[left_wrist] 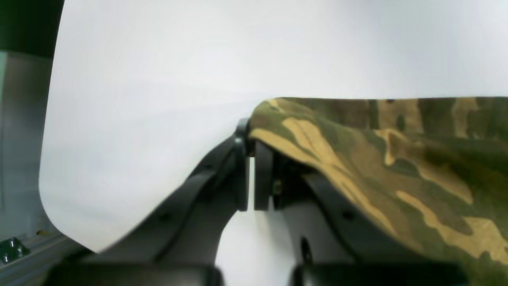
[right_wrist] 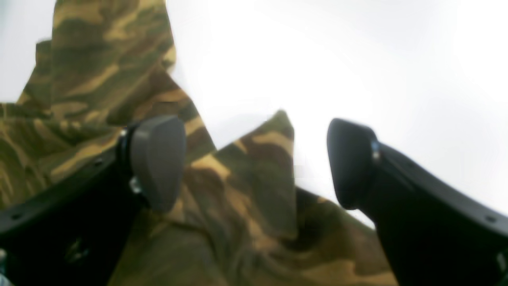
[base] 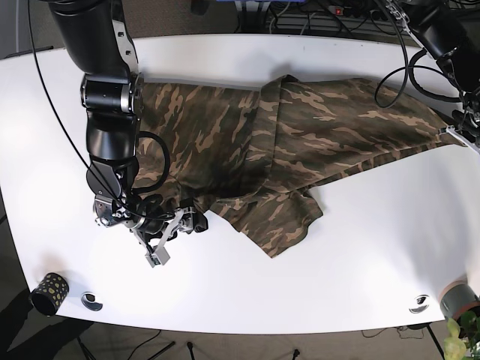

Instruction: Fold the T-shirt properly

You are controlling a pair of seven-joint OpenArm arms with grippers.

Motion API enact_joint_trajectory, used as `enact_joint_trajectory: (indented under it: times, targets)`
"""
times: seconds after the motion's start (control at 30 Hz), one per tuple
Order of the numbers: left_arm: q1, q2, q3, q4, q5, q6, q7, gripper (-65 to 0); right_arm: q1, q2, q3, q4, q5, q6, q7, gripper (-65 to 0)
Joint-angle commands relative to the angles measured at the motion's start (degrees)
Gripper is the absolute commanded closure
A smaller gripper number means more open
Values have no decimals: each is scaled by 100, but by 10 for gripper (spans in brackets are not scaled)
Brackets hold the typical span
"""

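A camouflage T-shirt [base: 300, 150] lies spread across the white table [base: 360, 255], with a folded flap hanging toward the front middle. My left gripper [base: 456, 126] is at the shirt's far right corner. In the left wrist view the gripper [left_wrist: 250, 151] is shut on the T-shirt's edge [left_wrist: 377, 159], and the cloth drapes over one finger. My right gripper [base: 178, 236] is open at the shirt's front left edge. In the right wrist view the gripper [right_wrist: 254, 163] hangs just above a pointed corner of cloth [right_wrist: 246, 190], holding nothing.
A small patterned cup [base: 49, 289] and a round disc [base: 91, 300] sit at the front left corner. Another disc [base: 418, 304] and a grey cup [base: 457, 300] sit at the front right. Cables [base: 330, 15] run behind the table. The table's edge [left_wrist: 47, 198] shows in the left wrist view.
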Motion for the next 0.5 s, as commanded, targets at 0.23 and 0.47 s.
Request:
enact_joint_trajectory:
  times: [0.23, 0.47]
  targets:
    - [-78, -116, -18, 99, -11, 36, -93, 0, 55, 39, 23, -242, -52, 49, 763, -327]
    - [-78, -124, -9, 99, -11, 36, -93, 0, 90, 39, 40, -154, -35, 49, 772, 0]
